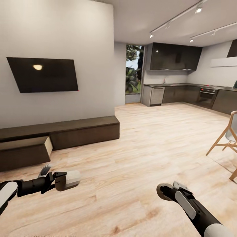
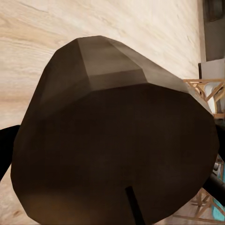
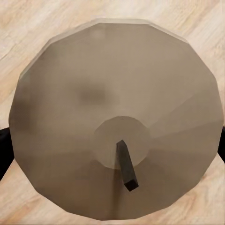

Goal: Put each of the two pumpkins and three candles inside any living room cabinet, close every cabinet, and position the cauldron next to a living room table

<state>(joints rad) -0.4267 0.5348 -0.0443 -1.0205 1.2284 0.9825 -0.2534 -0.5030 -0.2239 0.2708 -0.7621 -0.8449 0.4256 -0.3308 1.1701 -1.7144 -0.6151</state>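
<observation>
Pinching a candle [image 1: 67,180] in left jaws, another candle [image 3: 115,124] in right jaws.

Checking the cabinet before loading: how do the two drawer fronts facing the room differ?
The left drawer is pulled out, its pale side panel showing, while the right drawer front sits flush in the cabinet. The left one stands nearer the left gripper. Both are dark brown and handleless.

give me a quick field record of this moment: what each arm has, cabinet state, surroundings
left gripper: shut on a candle
right gripper: shut on a second candle, wick end facing the camera
cabinet: low dark unit under the wall TV; leftmost drawer pulled open
floor: pale wood planks
background: dark kitchen; wooden chair at right
</observation>
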